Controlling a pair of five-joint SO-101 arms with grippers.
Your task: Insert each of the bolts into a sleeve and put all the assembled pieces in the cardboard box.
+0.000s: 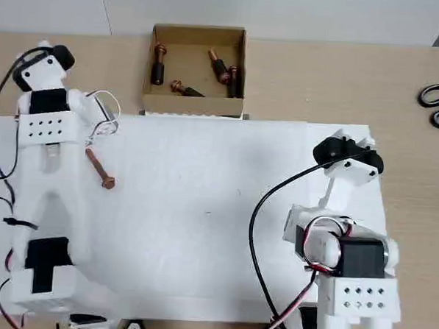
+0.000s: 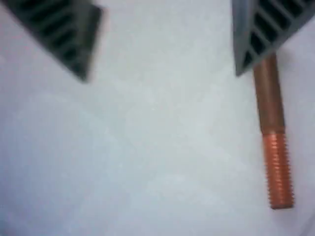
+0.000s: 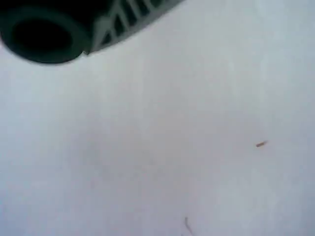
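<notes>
A white sheet covers the wooden table. Several assembled pieces lie in the brown cardboard box. I judge that one copper threaded bolt remains, lying on the sheet beside my left gripper's spread fingers. The right gripper seems to pinch a black tubular sleeve.

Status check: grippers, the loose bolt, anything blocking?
Left gripper open, bolt flat on the white sheet beside one finger. Right gripper shut on a sleeve. Nothing in the way; assembled pieces already in the cardboard box.
</notes>
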